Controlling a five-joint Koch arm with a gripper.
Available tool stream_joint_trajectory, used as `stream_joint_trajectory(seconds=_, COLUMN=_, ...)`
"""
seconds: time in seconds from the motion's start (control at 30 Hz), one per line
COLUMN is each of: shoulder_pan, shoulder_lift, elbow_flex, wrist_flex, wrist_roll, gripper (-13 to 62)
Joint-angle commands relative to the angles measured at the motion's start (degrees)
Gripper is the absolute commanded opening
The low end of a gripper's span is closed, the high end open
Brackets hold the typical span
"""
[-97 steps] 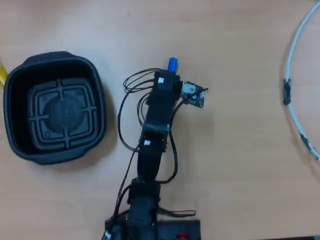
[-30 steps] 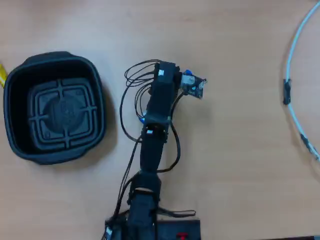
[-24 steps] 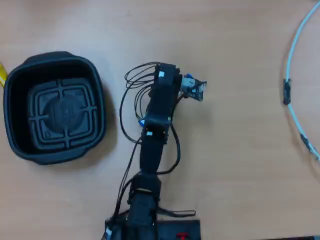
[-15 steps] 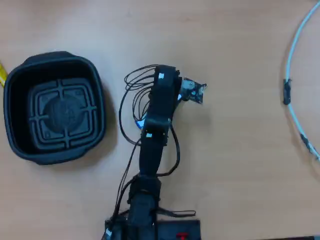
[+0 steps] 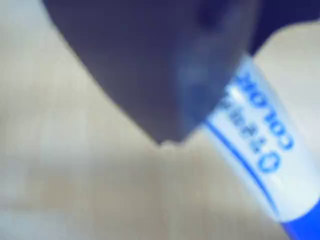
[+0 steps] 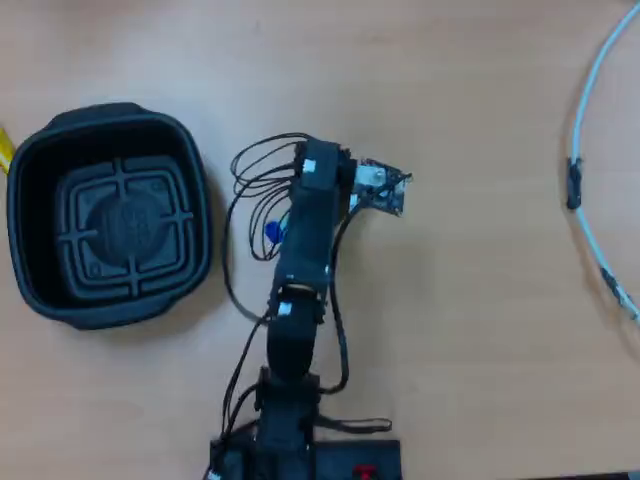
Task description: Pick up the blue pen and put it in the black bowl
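In the wrist view the blue pen (image 5: 255, 125) fills the right side. Its white barrel with blue print runs from under a dark jaw down to a bright blue end at the lower right. Only one blurred dark jaw of my gripper (image 5: 172, 135) shows, lying over the pen's upper part. Whether the jaws press on the pen cannot be told. In the overhead view only a small blue end of the pen (image 6: 272, 233) peeks out left of the arm (image 6: 310, 220), which hides the gripper. The black bowl (image 6: 190, 165) stands empty at the left, apart from the arm.
A pale blue cable (image 6: 585, 150) curves along the right edge of the wooden table (image 6: 460, 330). A small circuit board (image 6: 382, 186) sticks out right of the wrist. Black wires loop left of the arm. A yellow bit shows at the far left edge.
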Motion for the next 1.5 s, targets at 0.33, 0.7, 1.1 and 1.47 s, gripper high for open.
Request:
stream_joint_trajectory(seconds=0.33, shoulder_pan=-0.9, shoulder_lift=9.8, elbow_flex=-6.3, wrist_flex=3.7, wrist_roll=-3.8, gripper=-7.6)
stream_joint_trajectory(seconds=0.7, shoulder_pan=-8.4, shoulder_lift=17.0, elbow_flex=-10.6, wrist_flex=1.9, wrist_roll=-3.9, gripper=-7.6)
stream_joint_trajectory(seconds=1.1, shoulder_pan=-21.3, shoulder_lift=24.1, elbow_flex=-13.0, wrist_flex=0.1, wrist_roll=-3.6, gripper=-7.6)
stream_joint_trajectory(seconds=1.47, shoulder_pan=-39.6, shoulder_lift=23.7, elbow_flex=-13.0, wrist_flex=-8.8, wrist_roll=-3.1, gripper=-7.6)
